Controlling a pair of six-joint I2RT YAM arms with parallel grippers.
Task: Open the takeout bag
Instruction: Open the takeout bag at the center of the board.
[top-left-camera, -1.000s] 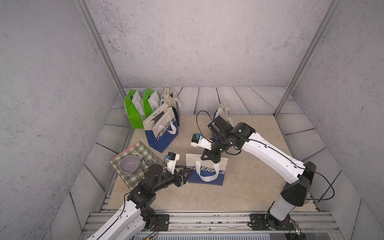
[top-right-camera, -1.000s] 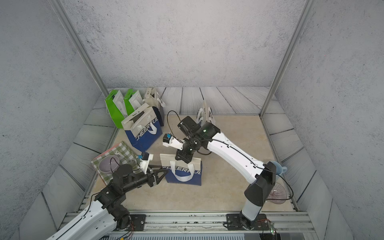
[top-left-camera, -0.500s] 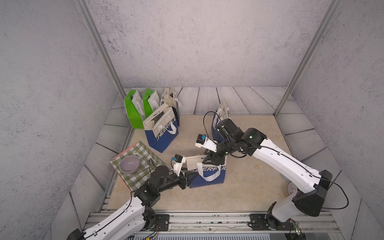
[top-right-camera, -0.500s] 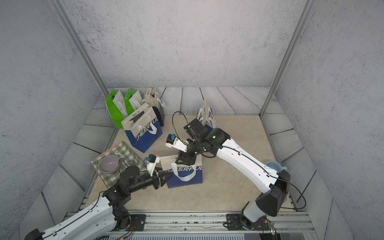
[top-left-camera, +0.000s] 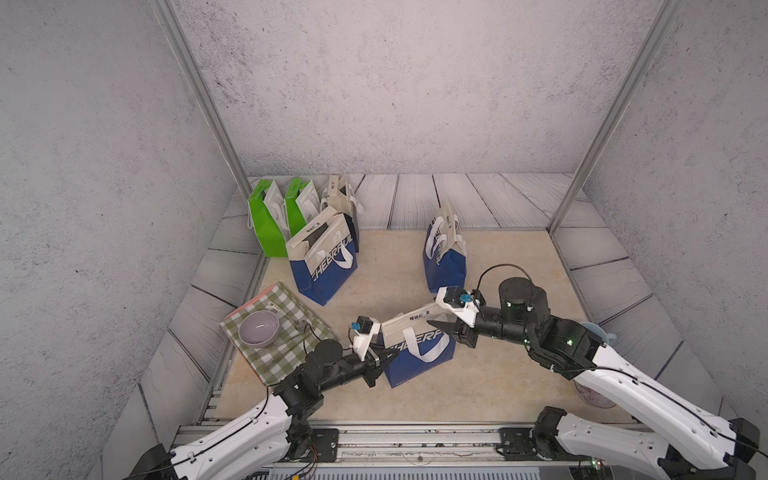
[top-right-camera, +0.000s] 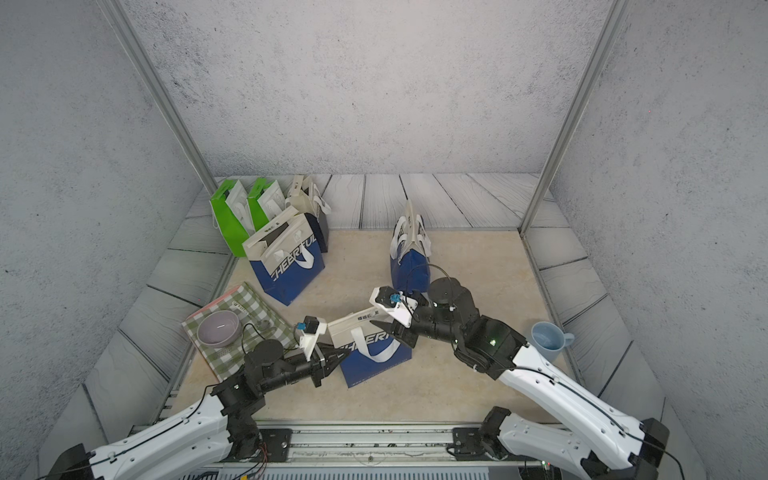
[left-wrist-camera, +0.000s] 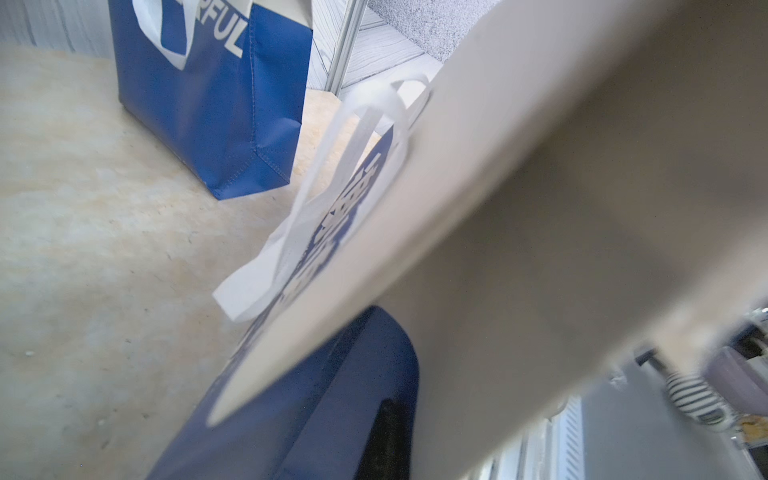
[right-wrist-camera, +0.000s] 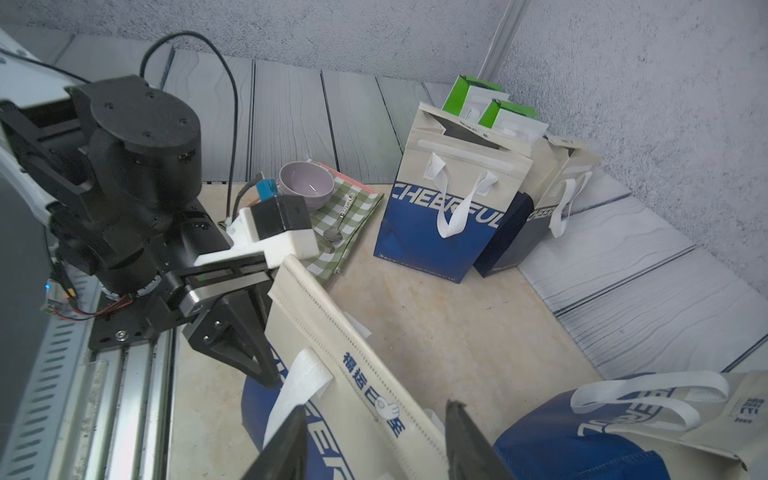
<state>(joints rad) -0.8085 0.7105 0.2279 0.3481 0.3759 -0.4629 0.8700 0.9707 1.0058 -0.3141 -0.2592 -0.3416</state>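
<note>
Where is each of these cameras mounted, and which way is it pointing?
Top views: high above the robot's base, looking down on the table; left arm, right arm and takeout bag show.
Left wrist: on the left arm, pressed against the takeout bag's cream panel; a black left fingertip shows at the bottom edge.
Right wrist: on the right arm, facing the left arm; right fingers straddle the flap, left fingers pinch its edge.
Shared: every view shows the takeout bag.

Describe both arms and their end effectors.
The left arm and right arm have white lower links, black joints and wrists. The left end effector and right end effector each have black wedge-shaped fingers, a white camera mount with a blue plug, and a black cable.
</note>
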